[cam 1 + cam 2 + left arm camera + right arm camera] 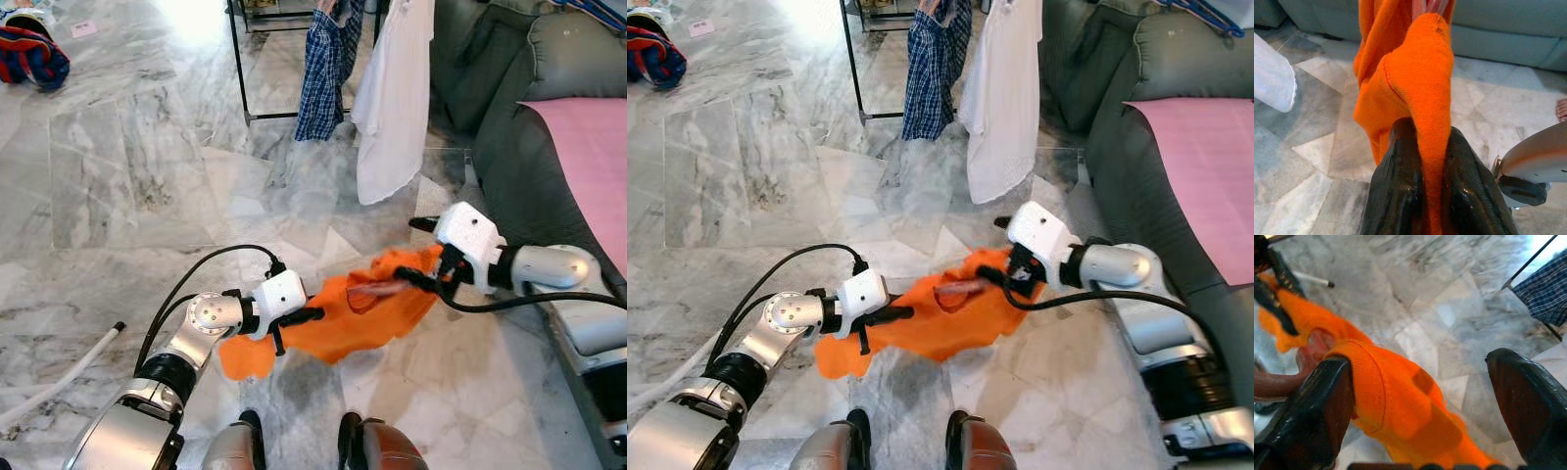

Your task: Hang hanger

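An orange garment (362,313) hangs stretched between my two grippers, low over the marble floor. A pinkish translucent hanger (377,291) pokes into its upper part. My left gripper (312,316) is shut on the garment's lower left edge; in the left wrist view the fingers (1400,161) pinch a fold of orange cloth (1410,83). My right gripper (416,279) is at the garment's upper right and stands open. In the right wrist view the cloth (1386,396) lies against one finger (1317,406), with the hanger (1278,384) beside it.
A black clothes rack (240,69) stands ahead with a blue plaid shirt (323,69) and a white shirt (397,98) hanging on it. A grey sofa (509,147) with a pink cover (588,157) lines the right. A white stick (69,372) lies on the floor at left. A person's bare foot (1561,108) is nearby.
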